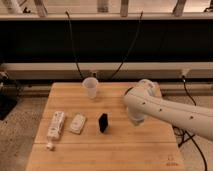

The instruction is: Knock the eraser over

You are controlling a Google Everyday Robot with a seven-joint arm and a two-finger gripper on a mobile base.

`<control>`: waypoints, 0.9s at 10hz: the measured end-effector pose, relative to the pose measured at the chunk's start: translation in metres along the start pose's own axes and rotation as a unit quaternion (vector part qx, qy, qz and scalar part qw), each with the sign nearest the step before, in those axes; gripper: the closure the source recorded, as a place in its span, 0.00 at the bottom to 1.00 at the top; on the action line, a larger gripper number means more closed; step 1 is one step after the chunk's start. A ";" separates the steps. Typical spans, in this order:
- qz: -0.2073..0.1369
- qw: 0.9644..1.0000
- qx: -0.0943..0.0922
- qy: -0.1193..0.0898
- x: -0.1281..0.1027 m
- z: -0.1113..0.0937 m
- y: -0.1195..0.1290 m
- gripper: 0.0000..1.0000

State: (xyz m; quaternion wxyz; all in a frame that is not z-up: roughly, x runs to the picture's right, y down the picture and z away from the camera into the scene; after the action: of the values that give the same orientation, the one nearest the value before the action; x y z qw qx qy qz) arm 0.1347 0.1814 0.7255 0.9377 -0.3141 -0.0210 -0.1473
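The eraser (103,122) is a small black block standing upright near the middle of the wooden table (125,152). My white arm reaches in from the right. Its gripper (134,119) hangs well above the table, a short way to the right of the eraser and apart from it. Most of the gripper is hidden by the arm's bulky wrist.
A clear plastic cup (90,87) stands at the back of the table, left of the arm. A flat white square-ish gadget (77,123) and a long white remote-like object (55,125) lie left of the eraser. A tiny white piece (49,146) lies near the front left edge.
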 end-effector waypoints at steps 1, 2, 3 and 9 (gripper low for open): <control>-0.007 1.000 -0.001 0.000 -0.011 -0.001 -0.004 0.92; -0.013 1.000 -0.003 -0.001 -0.024 -0.001 -0.008 0.98; -0.020 1.000 -0.003 -0.002 -0.033 -0.002 -0.012 0.99; -0.049 0.999 -0.003 -0.011 -0.071 -0.003 -0.028 0.99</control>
State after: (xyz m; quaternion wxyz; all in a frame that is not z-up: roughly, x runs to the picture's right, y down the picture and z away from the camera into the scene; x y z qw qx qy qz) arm 0.0586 0.1769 0.7306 0.9280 -0.3174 -0.0457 -0.1897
